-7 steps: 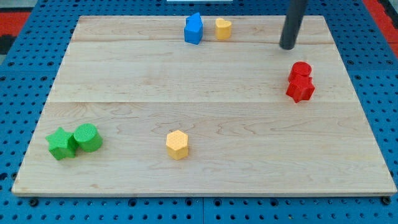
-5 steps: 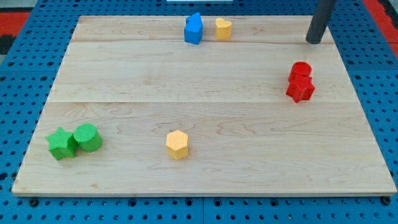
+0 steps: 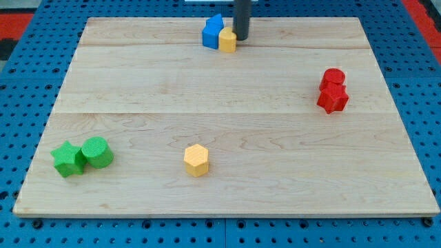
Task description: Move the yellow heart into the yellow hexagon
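Yellow heart near top edge, my tip touching

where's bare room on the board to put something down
Free: the wide middle between the yellow hexagon, the red blocks and the top cluster; also the bottom right corner. Crowded: top edge, where my tip meets the yellow heart beside the blue block.
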`<state>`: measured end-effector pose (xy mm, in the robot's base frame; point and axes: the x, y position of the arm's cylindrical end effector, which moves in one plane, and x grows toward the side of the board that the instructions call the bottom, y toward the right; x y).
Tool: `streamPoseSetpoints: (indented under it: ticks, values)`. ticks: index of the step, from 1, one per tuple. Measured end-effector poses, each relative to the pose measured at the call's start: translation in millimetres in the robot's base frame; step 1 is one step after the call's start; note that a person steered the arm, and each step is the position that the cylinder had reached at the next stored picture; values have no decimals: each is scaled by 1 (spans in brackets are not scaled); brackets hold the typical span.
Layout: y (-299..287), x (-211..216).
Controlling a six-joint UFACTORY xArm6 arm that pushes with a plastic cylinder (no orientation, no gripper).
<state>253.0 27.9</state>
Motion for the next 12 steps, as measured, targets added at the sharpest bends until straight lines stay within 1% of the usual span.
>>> streamPoseSetpoints:
  ticks: [1, 2, 3, 4, 5, 7, 8, 11, 12]
  values:
    - [0, 33]
    - [-13, 40]
    - [-4, 8]
    - [5, -7]
    - [0, -19]
    - [-86, -16]
    - [-87, 3]
    - [-88, 6]
    - [-53, 6]
